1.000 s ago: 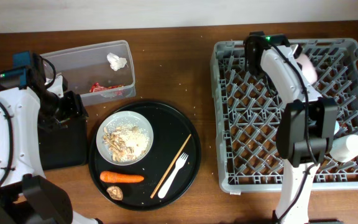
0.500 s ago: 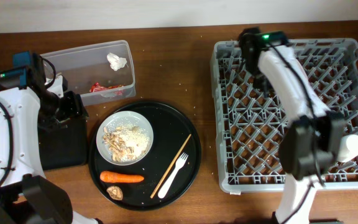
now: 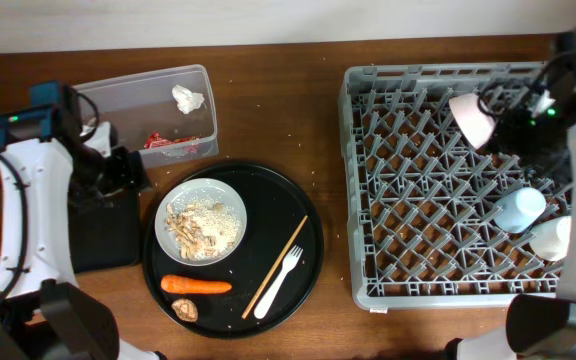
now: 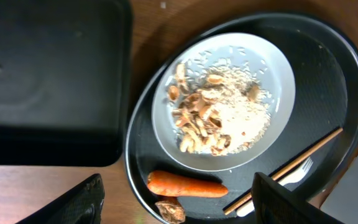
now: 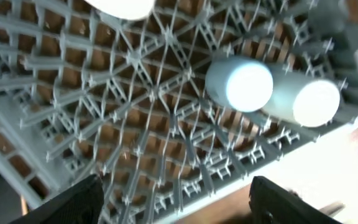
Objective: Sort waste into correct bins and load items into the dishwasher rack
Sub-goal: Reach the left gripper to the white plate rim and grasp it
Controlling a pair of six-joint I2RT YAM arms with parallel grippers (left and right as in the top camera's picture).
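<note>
Left jaws: the left gripper [image 4: 177,179] is spread wide with nothing between its fingers. It hangs near the seam between the shallow black tray [image 4: 48,74] and the round black tray [image 4: 340,81], so both the scraps and a bin look within short reach.
Right jaws: the right gripper [image 5: 176,179] also gapes empty, above the right part of the dishwasher rack [image 3: 448,292].
Loaded: the pale pink bowl [image 3: 468,118] leans on edge among the far pegs, which likely keep it propped up. The light blue cup [image 5: 239,84] and cream cup [image 5: 309,102] lie on their sides, side by side, toward the rack's near right corner.
Binned: the crumpled white paper [image 3: 188,97] and red wrapper [image 3: 163,141] sit in the clear tub [image 3: 128,95], far left on the counter [image 3: 298,100].
Waiting: the white plate [image 4: 272,68] holds beige crumbs [image 4: 216,118]. Near it lie the carrot [image 4: 185,185] and brown lump [image 4: 169,211], with the white fork [image 3: 278,282] and wooden stick [image 3: 275,267] to the right, all on the round tray.
Judgement: dry litter went into the tub, so the bare shallow tray probably takes the food scraps.
</note>
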